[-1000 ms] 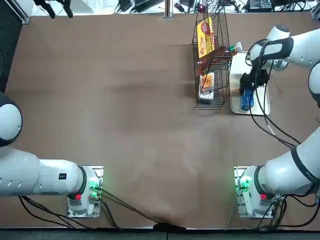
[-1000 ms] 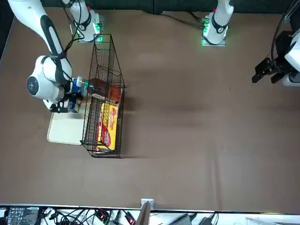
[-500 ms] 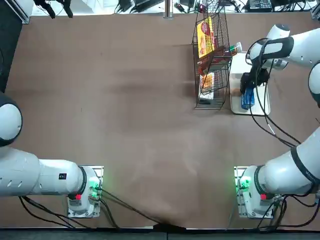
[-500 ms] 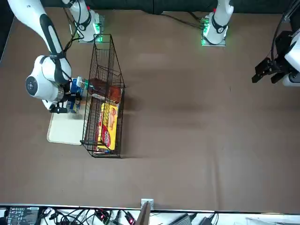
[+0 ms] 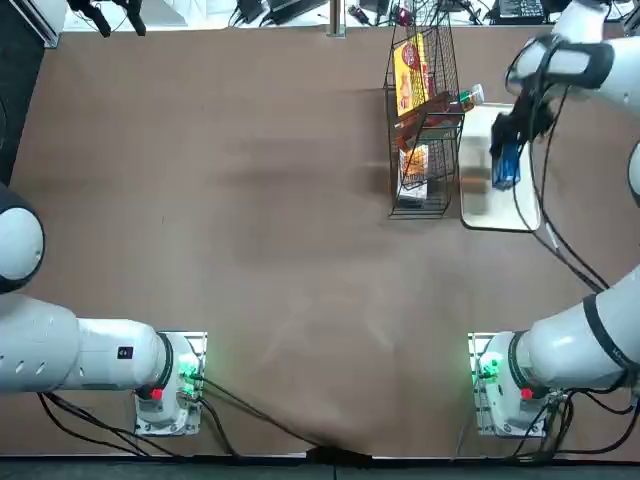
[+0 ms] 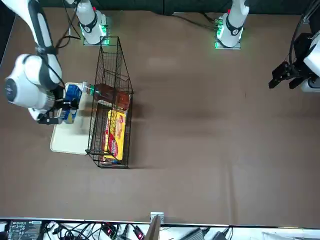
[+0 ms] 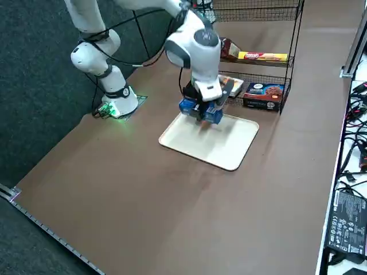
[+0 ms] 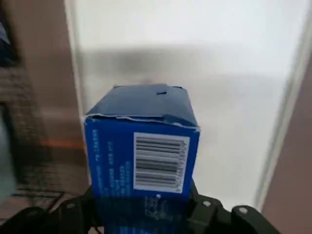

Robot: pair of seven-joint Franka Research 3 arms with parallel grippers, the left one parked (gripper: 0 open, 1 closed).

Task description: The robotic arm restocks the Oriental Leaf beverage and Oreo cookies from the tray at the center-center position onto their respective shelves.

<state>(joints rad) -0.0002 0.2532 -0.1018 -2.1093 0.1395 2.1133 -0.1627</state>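
Right gripper [image 8: 145, 207] grips Oreo cookies [image 8: 114, 161] — lengthwise over tray [image 7: 209, 147].

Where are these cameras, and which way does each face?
Top view: overhead, looking down; the right hand and both arms show.
Front view: across the table, facing the robot; the right arm shows at left.
Right side view: raised at the robot's right, looking diagonally down at the white tray; only the right arm shows.
Right wrist view: on that wrist, looking past its fingers at the blue Oreo box.
Top and front views share the wire rack.
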